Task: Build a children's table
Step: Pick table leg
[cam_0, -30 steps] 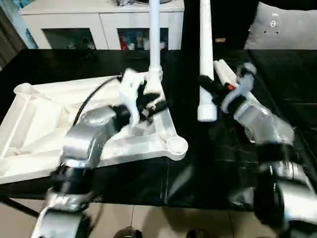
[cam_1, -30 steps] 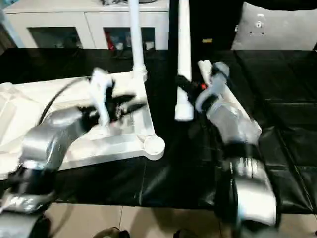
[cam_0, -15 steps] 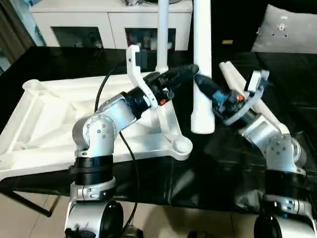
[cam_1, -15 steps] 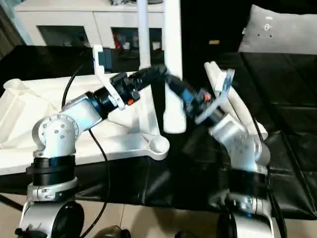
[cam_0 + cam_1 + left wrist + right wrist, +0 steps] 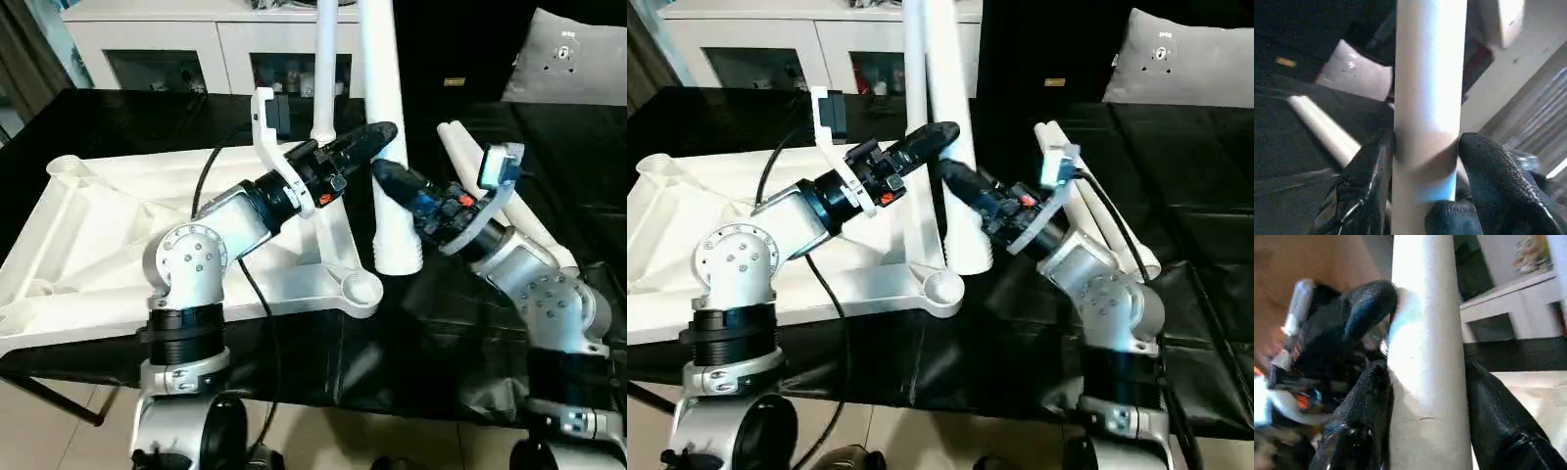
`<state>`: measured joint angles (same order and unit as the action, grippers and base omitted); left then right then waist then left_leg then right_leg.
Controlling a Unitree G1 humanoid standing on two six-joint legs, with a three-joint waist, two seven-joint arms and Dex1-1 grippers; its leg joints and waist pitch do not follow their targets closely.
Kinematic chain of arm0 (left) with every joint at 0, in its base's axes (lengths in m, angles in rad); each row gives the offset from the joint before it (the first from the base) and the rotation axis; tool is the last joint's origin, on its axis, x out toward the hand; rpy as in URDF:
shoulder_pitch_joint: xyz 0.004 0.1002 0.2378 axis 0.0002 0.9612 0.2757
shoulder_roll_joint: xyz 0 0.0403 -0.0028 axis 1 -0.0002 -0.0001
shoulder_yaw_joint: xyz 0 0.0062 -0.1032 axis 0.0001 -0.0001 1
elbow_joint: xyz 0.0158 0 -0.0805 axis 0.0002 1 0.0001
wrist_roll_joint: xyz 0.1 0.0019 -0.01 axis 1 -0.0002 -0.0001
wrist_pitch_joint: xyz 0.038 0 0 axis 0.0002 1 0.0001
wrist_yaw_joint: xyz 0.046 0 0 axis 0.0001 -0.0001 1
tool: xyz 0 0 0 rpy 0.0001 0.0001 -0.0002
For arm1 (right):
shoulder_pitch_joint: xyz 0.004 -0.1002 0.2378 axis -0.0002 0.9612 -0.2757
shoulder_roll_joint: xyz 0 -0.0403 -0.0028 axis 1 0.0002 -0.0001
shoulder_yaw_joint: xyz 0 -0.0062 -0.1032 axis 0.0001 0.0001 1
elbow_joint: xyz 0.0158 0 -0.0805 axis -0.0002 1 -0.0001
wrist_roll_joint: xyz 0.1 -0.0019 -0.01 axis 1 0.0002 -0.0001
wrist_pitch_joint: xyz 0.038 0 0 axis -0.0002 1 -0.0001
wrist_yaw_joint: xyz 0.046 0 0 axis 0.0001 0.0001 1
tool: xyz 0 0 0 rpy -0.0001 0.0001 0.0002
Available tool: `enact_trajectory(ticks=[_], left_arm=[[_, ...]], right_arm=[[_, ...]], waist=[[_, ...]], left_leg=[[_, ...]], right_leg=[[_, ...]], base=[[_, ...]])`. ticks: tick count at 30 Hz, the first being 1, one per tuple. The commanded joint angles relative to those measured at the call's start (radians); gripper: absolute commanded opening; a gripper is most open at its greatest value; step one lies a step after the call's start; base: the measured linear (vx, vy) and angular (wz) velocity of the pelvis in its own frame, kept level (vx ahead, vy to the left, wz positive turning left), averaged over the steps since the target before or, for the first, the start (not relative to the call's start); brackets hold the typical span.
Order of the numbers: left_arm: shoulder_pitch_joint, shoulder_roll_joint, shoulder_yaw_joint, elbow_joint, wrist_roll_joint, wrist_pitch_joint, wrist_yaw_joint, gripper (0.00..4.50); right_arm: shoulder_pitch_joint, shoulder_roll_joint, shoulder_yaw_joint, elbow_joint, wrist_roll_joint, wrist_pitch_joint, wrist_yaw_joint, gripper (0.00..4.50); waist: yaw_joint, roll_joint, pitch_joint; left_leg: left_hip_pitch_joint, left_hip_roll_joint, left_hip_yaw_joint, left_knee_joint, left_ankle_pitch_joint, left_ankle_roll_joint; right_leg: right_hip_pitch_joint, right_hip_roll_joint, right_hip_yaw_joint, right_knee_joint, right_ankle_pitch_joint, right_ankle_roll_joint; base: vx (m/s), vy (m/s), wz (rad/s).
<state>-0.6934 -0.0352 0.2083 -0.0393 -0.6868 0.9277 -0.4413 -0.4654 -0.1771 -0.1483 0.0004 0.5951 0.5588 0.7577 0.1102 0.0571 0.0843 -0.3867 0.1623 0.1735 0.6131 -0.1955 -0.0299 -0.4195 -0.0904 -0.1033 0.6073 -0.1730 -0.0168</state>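
Item: children's table, part-assembled, laid out on a black work surface [image 5: 460, 333]. The white table top [image 5: 108, 235] is placed upside down at the robot's left, its ribbed underside uppermost and round sockets visible at the corners. One thin leg [image 5: 323, 69] is already stood upright in the far corner socket on the side towards the robot's right. A second leg [image 5: 384, 137], thicker in appearance, is held nearly upright just beside that edge of the top, its wide open end hanging close above the black surface and near the near corner socket [image 5: 361, 290], which is unfilled. This leg is clamped from both sides: the left gripper [image 5: 377, 135] is closed around its shaft, a black finger seen pressed against each flank in the left wrist view, and the right gripper [image 5: 387, 174] is likewise closed on it slightly lower down, fingers bracketing the tube in the right wrist view. Two further legs [image 5: 490, 196] are left lying on the surface behind the right forearm, and a grey-white cushion [image 5: 573, 59] is noted at the far right, no part of the set. Step judged in hand: carriage of the second leg to its socket, roughly a quarter of the leg-fitting done. Next move judged to call for the leg's lower end to be brought over the unfilled near socket, the tube to be held plumb by both grippers, and downward pressure to be applied squarely so that the top is not tipped or slid.
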Motion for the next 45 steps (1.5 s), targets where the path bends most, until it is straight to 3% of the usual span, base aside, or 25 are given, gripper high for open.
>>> enact_trajectory(ticks=[1, 2, 5, 7, 8, 11, 14, 20, 28, 32, 36, 40, 45], left_arm=[[0.008, 0.007, -0.077, -0.049, 0.053, -0.056, -0.005, 2.78], [0.011, 0.010, -0.088, -0.048, 0.076, -0.076, 0.007, 2.22], [0.024, 0.023, -0.153, -0.041, 0.166, -0.160, 0.027, 2.08], [0.026, 0.023, -0.160, -0.040, 0.177, -0.171, 0.028, 2.08], [0.043, 0.022, -0.205, -0.039, 0.238, -0.251, 0.034, 2.08], [0.075, -0.014, -0.230, -0.056, 0.256, -0.301, 0.055, 2.08], [0.090, -0.028, -0.238, -0.062, 0.256, -0.313, 0.060, 2.08], [0.110, -0.050, -0.227, -0.059, 0.207, -0.295, 0.031, 2.08], [0.127, -0.082, -0.188, -0.039, 0.147, -0.286, 0.039, 2.08], [0.129, -0.063, -0.205, -0.039, 0.166, -0.309, 0.018, 2.08], [0.159, 0.027, -0.304, -0.054, 0.248, -0.406, -0.100, 2.08], [0.159, 0.040, -0.297, -0.054, 0.239, -0.413, -0.131, 2.08], [0.158, 0.005, -0.257, -0.050, 0.184, -0.385, -0.095, 2.08]], right_arm=[[0.015, 0.009, 0.078, -0.012, -0.137, -0.100, -0.081, 1.84], [0.019, 0.007, 0.099, -0.012, -0.178, -0.135, -0.103, 1.84], [0.041, 0.033, 0.141, -0.017, -0.266, -0.247, -0.154, 1.84], [0.044, 0.037, 0.143, -0.017, -0.274, -0.261, -0.158, 1.84], [0.063, 0.058, 0.164, -0.018, -0.320, -0.330, -0.187, 1.84], [0.095, 0.094, 0.171, -0.001, -0.359, -0.425, -0.234, 1.84], [0.110, 0.099, 0.178, 0.017, -0.385, -0.491, -0.257, 1.84], [0.129, 0.094, 0.189, 0.028, -0.398, -0.543, -0.235, 1.84], [0.144, 0.084, 0.203, 0.054, -0.427, -0.622, -0.234, 1.84], [0.142, 0.081, 0.210, 0.068, -0.437, -0.644, -0.236, 1.84], [0.149, 0.076, 0.226, 0.082, -0.455, -0.672, -0.223, 1.84], [0.155, 0.057, 0.248, 0.097, -0.486, -0.708, -0.207, 1.84], [0.154, 0.050, 0.259, 0.120, -0.497, -0.734, -0.202, 1.84]], waist=[[0.002, -0.018, -0.078], [-0.002, -0.020, -0.077], [-0.001, -0.017, -0.080], [-0.002, -0.016, -0.080], [0.001, -0.012, -0.085], [-0.005, -0.015, -0.088], [-0.006, -0.014, -0.087], [-0.014, -0.012, -0.081], [-0.021, -0.010, -0.088], [-0.021, -0.009, -0.090], [-0.019, -0.009, -0.095], [-0.019, -0.008, -0.095], [-0.020, -0.013, -0.092]], left_leg=[[0.007, 0.057, -0.026, -0.073, -0.096, 0.052], [0.006, 0.055, -0.024, -0.073, -0.099, 0.046], [0.009, 0.056, -0.025, -0.073, -0.099, 0.049], [0.009, 0.059, -0.025, -0.074, -0.094, 0.053], [0.006, 0.061, -0.029, -0.073, -0.078, 0.062], [0.003, 0.060, -0.026, -0.068, -0.054, 0.081], [0.001, 0.059, -0.024, -0.066, -0.055, 0.096], [0.004, 0.060, -0.025, -0.072, -0.123, 0.086], [0.001, 0.058, -0.024, -0.066, -0.099, 0.100], [0.003, 0.059, -0.025, -0.064, -0.089, 0.114], [0.005, 0.060, -0.027, -0.062, -0.068, 0.125], [0.007, 0.062, -0.024, -0.062, -0.071, 0.111], [0.007, 0.062, -0.023, -0.065, -0.111, 0.096]], right_leg=[[0.062, -0.069, 0.054, -0.091, -0.337, -0.117], [0.061, -0.066, 0.055, -0.092, -0.334, -0.110], [0.062, -0.066, 0.057, -0.088, -0.301, -0.115], [0.060, -0.065, 0.058, -0.086, -0.278, -0.124], [0.064, -0.066, 0.056, -0.080, -0.237, -0.136], [0.069, -0.068, 0.058, -0.072, -0.152, -0.172], [0.068, -0.069, 0.057, -0.072, -0.143, -0.189], [0.069, -0.066, 0.057, -0.082, -0.227, -0.177], [0.073, -0.066, 0.055, -0.077, -0.184, -0.194], [0.072, -0.065, 0.055, -0.076, -0.175, -0.198], [0.073, -0.066, 0.057, -0.070, -0.160, -0.191], [0.072, -0.065, 0.057, -0.064, -0.145, -0.211], [0.073, -0.067, 0.058, -0.070, -0.198, -0.204]], base=[[0.000, 0.000, 0.00], [0.000, 0.000, 0.00], [0.000, 0.000, 0.00], [0.000, 0.000, 0.00], [0.000, 0.000, 0.00], [0.000, 0.000, 0.00], [0.000, 0.000, 0.00], [0.000, 0.000, 0.00], [0.000, 0.000, 0.00], [0.000, 0.000, 0.00], [0.000, 0.000, 0.00], [0.000, 0.000, 0.00], [0.000, 0.000, 0.00]])
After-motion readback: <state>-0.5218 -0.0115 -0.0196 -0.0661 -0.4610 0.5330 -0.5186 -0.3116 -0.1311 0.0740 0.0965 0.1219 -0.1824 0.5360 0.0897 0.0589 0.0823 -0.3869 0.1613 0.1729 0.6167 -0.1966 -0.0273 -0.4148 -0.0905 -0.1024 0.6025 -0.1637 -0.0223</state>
